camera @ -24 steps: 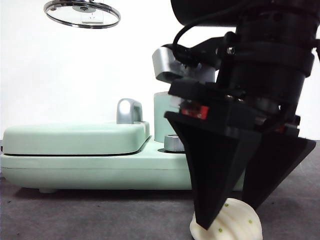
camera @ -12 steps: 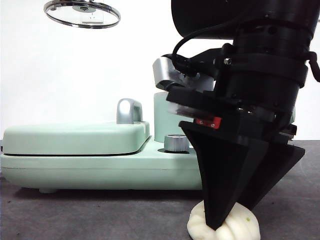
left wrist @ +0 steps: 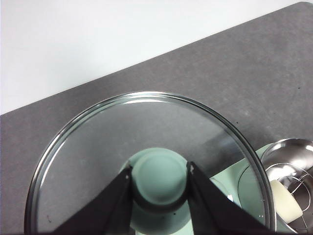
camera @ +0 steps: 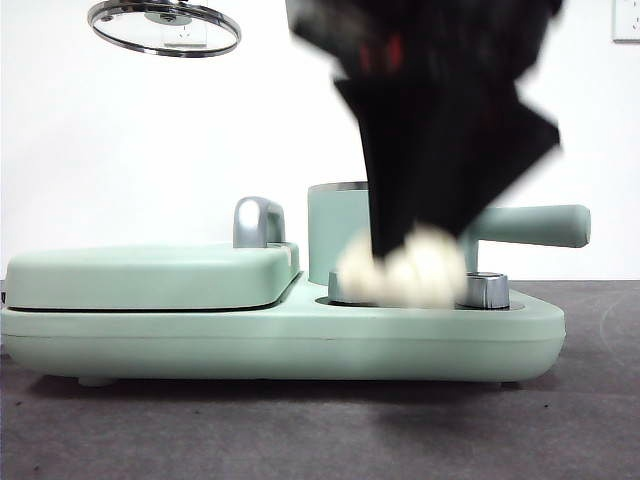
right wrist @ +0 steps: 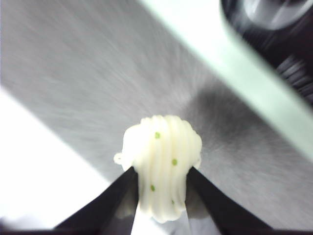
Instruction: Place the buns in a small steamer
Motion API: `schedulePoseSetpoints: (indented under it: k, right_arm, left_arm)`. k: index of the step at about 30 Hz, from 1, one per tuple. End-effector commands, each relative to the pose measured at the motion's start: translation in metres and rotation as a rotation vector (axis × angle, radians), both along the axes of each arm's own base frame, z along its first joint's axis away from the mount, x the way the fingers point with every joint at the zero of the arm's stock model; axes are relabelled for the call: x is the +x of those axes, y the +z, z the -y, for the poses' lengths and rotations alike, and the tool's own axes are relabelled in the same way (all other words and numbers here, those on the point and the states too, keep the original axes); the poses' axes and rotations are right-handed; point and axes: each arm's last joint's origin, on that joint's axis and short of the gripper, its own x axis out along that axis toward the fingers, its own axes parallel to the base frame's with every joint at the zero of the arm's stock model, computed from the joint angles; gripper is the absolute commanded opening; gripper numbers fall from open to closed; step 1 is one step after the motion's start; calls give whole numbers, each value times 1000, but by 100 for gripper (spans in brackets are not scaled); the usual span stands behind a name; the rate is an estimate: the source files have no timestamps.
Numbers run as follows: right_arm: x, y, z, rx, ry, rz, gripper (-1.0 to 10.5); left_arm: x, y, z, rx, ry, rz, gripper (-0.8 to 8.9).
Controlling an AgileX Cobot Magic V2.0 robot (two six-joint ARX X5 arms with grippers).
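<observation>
Carrying is the step in hand: your right gripper [right wrist: 160, 196] has its fingers closed on the pleated bun [right wrist: 161, 166], lifted clear of the bench [camera: 200, 430], blurred in the front view before the steamer [camera: 335, 230]. Behind it, 1 smooth bun [left wrist: 285, 199] already lies inside the steamer. Farther off and high, your left gripper [left wrist: 159, 188] pinches the knob of the glass lid [left wrist: 146, 161], holding it away. Next, judge the height: clear the steel rim, centre over the opening, then release.
</observation>
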Motion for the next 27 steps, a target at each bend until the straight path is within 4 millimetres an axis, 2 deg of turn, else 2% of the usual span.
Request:
schedulePoseSetpoints:
  k: [1,6,9,12,15,18,23,27]
  right_arm:
    - [7,33,-2,19,5,29,126]
    - [34,92,10,77,-43,127,126]
    - [55,113,18,70,-70,184,127]
    - [80,124,24,63,-107,205,127]
    - [107,124,27,46,-141,211,127]
    - [131,115,28,14,-167,210,127]
    - [162,84,28,-47,-187,153,127]
    - [178,63,26,-96,-170,134,127]
  left_arm:
    - [-6,15,0,-14,-14,69,15]
    - [-5,15,0,-14,-13,68,15]
    - [-6,15,0,-14,-13,68,15]
    - [-6,15,0,-14,-13,68,15]
    - [-6,15,0,-14,-13,67,15]
    - [-6,15,0,-14,-13,67,15]
    - [-6,14,0,-13,-13,66,15]
    - [-6,14,0,-13,-13,66,15]
